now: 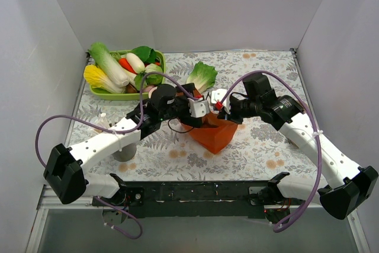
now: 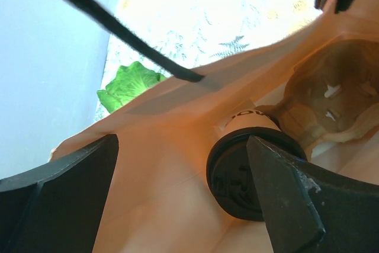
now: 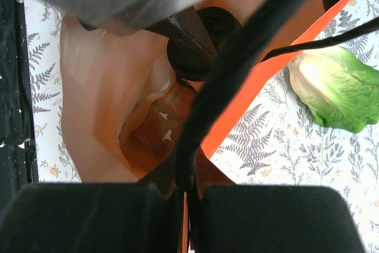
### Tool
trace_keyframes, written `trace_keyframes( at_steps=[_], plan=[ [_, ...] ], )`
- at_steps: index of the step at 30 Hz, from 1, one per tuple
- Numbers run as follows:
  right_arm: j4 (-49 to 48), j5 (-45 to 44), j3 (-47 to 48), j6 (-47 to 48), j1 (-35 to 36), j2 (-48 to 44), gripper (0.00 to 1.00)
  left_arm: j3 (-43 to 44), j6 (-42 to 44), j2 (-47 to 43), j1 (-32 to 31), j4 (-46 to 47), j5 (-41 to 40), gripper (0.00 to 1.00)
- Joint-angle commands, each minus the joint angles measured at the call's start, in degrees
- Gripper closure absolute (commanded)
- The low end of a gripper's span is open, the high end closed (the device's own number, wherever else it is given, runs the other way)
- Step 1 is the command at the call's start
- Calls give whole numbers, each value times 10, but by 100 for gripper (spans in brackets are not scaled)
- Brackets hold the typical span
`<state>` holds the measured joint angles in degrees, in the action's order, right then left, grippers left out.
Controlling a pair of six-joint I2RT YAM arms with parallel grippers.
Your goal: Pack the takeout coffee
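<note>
Fern-print tablecloth (image 1: 266, 146) bears the orange bag (image 1: 214, 137), walls half-hiding the takeout coffee (image 2: 232, 173).

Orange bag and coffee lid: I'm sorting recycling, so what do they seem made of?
Orange bag: apparently matte paper, showing creases and a folded seam. Coffee lid: probably plastic, black, slight sheen, moulded raised lettering.

Even white light is filling the top view, throwing only faint shadows on the tabletop (image 1: 260, 146). In the left wrist view the far tabletop is bleaching into glare, and the fingers (image 2: 65, 199) of the left tool (image 2: 180, 158) are looming dark and blurred. Light is glowing through the paper bag (image 3: 95, 87) in the right wrist view, where the right tool (image 3: 185, 202) is sitting out of focus.
</note>
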<state>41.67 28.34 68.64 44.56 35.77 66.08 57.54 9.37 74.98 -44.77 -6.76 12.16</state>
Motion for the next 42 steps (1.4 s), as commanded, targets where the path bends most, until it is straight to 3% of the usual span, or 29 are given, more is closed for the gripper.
trace_keyframes(
  at_steps=[1,5,11,14,20,25,28,33,42],
  plan=[
    [26,-8,1,4,4,-6,95,6,-51,-41,5,64,-32,7],
    [27,-10,11,1,4,-5,93,39,-134,-42,9,85,-49,3],
    [25,-9,13,2,4,1,99,113,-280,-17,9,-14,-50,2],
    [24,-13,23,-5,4,5,99,129,-303,-8,11,-69,-48,2],
    [32,-17,26,3,4,-1,99,96,-290,-60,20,-35,-86,2],
    [28,-14,36,18,4,-12,99,171,-392,-39,21,-54,-112,2],
    [25,-7,40,38,13,-25,99,219,-394,-21,22,-24,-180,2],
    [37,-13,40,74,44,-37,99,268,-321,10,36,33,-237,2],
    [85,-8,40,102,98,-68,99,222,-311,-1,60,39,-244,2]
  ],
)
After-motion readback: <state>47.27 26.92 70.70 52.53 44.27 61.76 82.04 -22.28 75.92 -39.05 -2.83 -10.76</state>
